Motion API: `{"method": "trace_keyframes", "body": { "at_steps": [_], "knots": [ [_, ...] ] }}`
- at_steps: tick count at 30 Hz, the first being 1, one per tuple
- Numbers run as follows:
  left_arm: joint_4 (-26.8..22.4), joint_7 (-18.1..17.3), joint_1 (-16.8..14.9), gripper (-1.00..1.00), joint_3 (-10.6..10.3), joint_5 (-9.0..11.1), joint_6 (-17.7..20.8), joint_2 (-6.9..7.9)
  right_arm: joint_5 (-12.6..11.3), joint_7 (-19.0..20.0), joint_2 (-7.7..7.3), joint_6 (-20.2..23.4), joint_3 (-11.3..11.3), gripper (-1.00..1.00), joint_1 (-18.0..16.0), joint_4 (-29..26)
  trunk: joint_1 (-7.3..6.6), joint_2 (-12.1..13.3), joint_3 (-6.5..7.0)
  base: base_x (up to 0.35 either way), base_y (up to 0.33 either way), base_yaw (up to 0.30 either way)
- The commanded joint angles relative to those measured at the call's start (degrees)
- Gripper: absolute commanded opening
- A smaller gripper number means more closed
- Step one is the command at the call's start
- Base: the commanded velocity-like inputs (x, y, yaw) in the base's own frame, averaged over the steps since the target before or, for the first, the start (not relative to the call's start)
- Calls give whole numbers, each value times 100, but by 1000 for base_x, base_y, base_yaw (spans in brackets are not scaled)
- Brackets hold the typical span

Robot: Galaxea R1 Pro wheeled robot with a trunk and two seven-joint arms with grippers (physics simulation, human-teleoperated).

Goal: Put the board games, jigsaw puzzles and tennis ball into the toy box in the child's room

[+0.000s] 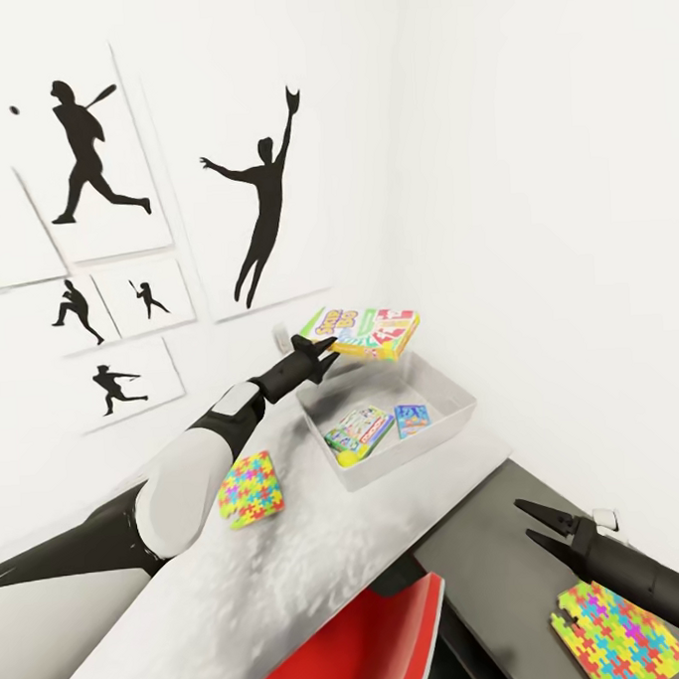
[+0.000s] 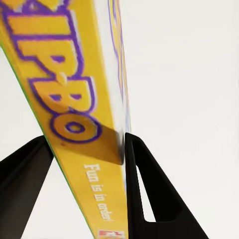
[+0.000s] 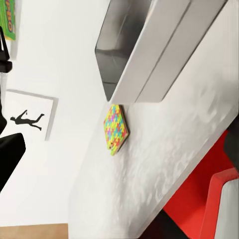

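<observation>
Bright, even, flat rendered light; no glare. White walls (image 1: 530, 170) near washed out. Soft shadow inside the grey rectangular toy box (image 1: 452, 398), darkest toward 9 o'clock. Yellow board-game box with purple lettering (image 2: 64, 99) blurred close to the left wrist lens. Head view stretches toward its edges.

Large purple-outlined letters, partly cut off and read as "IPBO", are printed on the yellow face of the board game (image 2: 74, 99). Beneath them, "Fun is in order" is written in small white script.
</observation>
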Motion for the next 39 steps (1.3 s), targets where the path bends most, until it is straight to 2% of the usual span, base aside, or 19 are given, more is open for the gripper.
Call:
{"method": "trace_keyframes", "body": {
  "at_steps": [1,23,28,31,36,39],
  "knots": [
    [-2,-20,-3,-100,29,14,26,-2,56,59,0,23,-7,100,-5,1,4,-12,-12,69,-33,0],
    [-2,-54,10,-100,29,31,16,-2,56,62,16,7,-7,100,-4,1,4,-12,-12,9,-4,0],
    [160,109,-108,-100,189,24,-151,-2,31,-43,129,-30,88,100,-27,10,4,-12,-12,0,0,0],
    [251,211,-95,-100,160,-2,-266,-2,35,-27,172,-35,89,100,-24,10,4,-12,-12,0,0,0],
    [245,380,-5,-100,63,-282,-150,14,38,-6,333,-61,87,100,-22,10,4,-12,-12,0,0,0],
    [245,407,4,-100,48,-326,-71,45,38,-4,381,-62,89,100,-23,10,4,-12,-12,0,0,0]
  ]
}}
